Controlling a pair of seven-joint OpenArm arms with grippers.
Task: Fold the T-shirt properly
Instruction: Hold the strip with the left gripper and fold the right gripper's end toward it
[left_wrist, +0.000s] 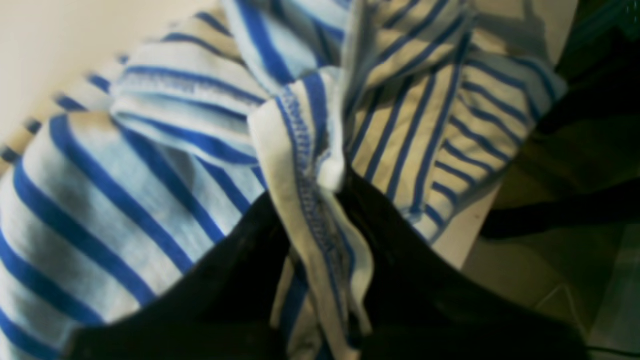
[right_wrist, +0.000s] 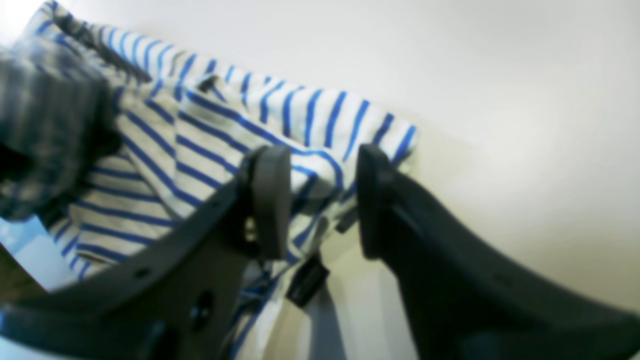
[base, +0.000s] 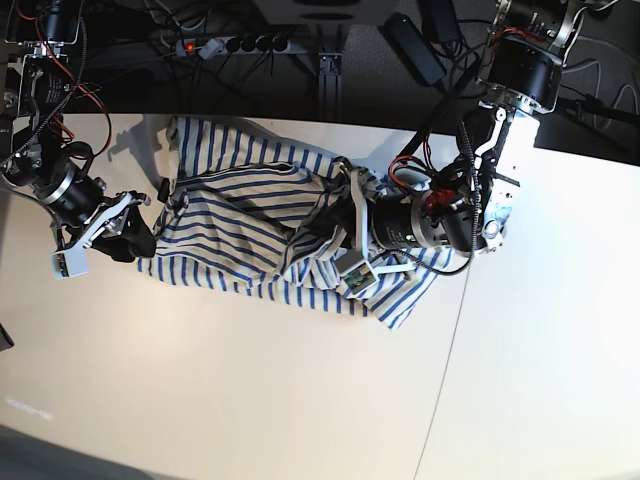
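The T-shirt (base: 240, 215), cream-white with thin blue stripes, lies bunched and partly folded across the back half of the white table (base: 250, 400). My left gripper (base: 347, 238) sits over the shirt's right part, shut on a gathered hem fold. In the left wrist view the stitched edge of the T-shirt (left_wrist: 150, 150) is pinched in the left gripper (left_wrist: 315, 200). My right gripper (base: 150, 222) is at the shirt's left edge. In the right wrist view the right gripper (right_wrist: 324, 195) is open, with a corner of the T-shirt (right_wrist: 225, 125) showing between its fingers and a small dark tag (right_wrist: 306, 280) hanging below.
A power strip (base: 235, 45) and cables lie behind the table's back edge. A seam (base: 440, 380) splits the tabletop on the right. The table's edge (left_wrist: 470, 235) and the floor beyond show in the left wrist view.
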